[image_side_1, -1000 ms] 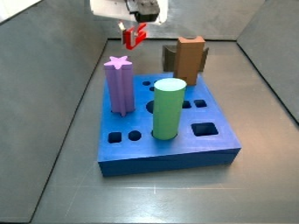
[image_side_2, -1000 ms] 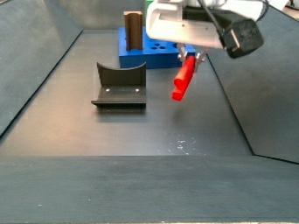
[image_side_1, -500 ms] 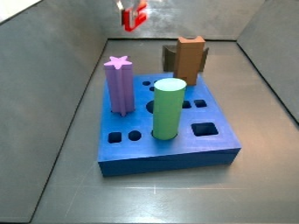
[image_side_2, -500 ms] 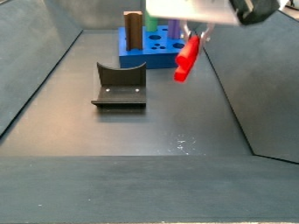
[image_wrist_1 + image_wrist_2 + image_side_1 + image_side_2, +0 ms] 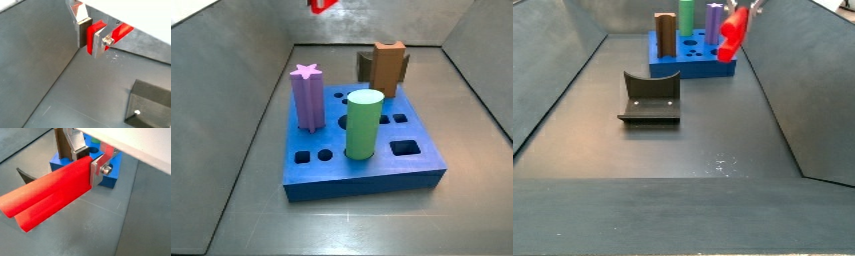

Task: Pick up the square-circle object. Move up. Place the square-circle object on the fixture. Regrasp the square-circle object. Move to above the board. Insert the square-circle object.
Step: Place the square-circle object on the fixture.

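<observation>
My gripper [image 5: 92,42] is shut on the square-circle object [image 5: 50,190], a bright red blocky peg; both wrist views show the silver fingers clamped on one end of it [image 5: 94,36]. It hangs high in the air: in a side view only its lower tip [image 5: 322,5] shows at the top edge, and in a side view it hangs tilted [image 5: 731,32] in front of the board. The gripper itself is out of frame in one side view; in the other only its fingers show at the top edge. The fixture [image 5: 649,97], a dark L-shaped bracket, stands on the floor apart from the board [image 5: 372,175], a thick blue slab with holes.
On the board stand a purple star-topped peg [image 5: 307,95], a green cylinder [image 5: 365,125] and a brown peg [image 5: 389,65]. Grey walls slope up on both sides of the floor. The fixture also shows in a wrist view [image 5: 150,107].
The gripper has risen with the red peg in it; its body has left the top of both side views, and the peg now sits at their upper edge.
</observation>
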Robot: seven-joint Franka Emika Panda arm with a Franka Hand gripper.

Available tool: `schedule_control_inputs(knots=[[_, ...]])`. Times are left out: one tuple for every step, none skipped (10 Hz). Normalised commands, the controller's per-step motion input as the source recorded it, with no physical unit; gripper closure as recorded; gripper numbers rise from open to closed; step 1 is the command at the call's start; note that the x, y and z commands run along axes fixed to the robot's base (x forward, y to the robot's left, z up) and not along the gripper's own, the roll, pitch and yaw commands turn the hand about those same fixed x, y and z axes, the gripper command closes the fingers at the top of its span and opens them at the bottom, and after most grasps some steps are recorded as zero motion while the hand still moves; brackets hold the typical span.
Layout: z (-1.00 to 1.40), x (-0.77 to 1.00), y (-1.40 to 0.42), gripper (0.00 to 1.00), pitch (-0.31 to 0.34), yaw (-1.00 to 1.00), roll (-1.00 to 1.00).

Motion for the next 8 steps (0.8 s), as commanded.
schedule_control_inputs(knots=[[0.39,1.00,-0.03,1.00,-0.227,1.00,0.00],[0.35,1.00,-0.03,1.00,-0.200,1.00,0.03],[0.31,1.00,-0.03,1.00,-0.147,0.88,0.02],[0.28,1.00,-0.03,1.00,-0.083,0.62,0.01],[0.24,1.00,-0.02,1.00,-0.015,0.36,0.01],[0.22,1.00,-0.02,1.00,0.030,0.23,0.01],[0.21,1.00,-0.02,1.00,0.058,0.17,0.01],[0.18,1.00,-0.02,1.00,0.105,0.10,0.01]])
